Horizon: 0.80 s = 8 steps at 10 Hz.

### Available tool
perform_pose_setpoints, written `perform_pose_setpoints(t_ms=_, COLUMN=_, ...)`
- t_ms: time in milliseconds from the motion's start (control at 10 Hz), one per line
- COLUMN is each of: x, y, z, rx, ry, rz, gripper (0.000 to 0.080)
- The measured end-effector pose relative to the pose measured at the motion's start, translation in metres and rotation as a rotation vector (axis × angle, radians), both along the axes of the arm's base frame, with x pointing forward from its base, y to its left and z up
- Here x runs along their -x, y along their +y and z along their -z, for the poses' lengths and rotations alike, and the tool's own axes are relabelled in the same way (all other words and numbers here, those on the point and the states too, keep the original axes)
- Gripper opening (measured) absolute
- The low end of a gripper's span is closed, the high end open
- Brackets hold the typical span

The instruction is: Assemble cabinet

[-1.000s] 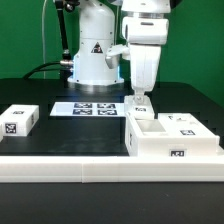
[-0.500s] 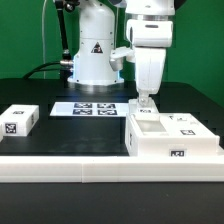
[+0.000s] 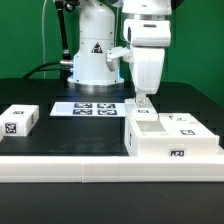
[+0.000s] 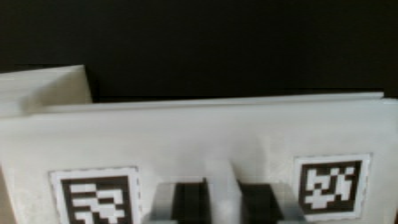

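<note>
The cabinet body (image 3: 172, 140) sits on the black matte worktop (image 3: 70, 135) toward the exterior view's right. It is a squat box of smooth white plastic with square corners. Its top is open as a shallow rectangular recess on the exterior view's left. A flat white part beside the recess carries black-and-white square tags, and a small tag (image 3: 178, 153) is stuck on the front wall.

The gripper (image 3: 144, 104) hangs straight down from the glossy white arm, with its tips at the back rim of the box over the recess.

In the wrist view the two dark fingers (image 4: 185, 203) stand close together with a narrow pale strip between them. They are set against a plain white face of a separate part (image 4: 196, 130) that bears one square tag on either side of them. The picture is blurred there, but the gripper is clenched on the plastic.

A loose panel (image 3: 20, 121), a small white rectangular block with a tag on its front, lies well apart at the exterior view's left. The marker board (image 3: 90, 108), thin and flat, lies between the robot's rounded base (image 3: 92, 55) and the box.
</note>
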<state>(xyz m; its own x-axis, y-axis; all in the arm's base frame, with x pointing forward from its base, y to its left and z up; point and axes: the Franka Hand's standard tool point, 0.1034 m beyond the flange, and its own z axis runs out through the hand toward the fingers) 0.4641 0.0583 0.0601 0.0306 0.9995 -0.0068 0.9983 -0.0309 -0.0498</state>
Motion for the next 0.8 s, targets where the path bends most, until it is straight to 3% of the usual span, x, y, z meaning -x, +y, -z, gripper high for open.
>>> perform_pose_setpoints(t_ms=800, x=-0.0088, y=0.0005, z=0.0017, rx=0.007, ry=-0.01, rz=-0.06, gripper=0.0071)
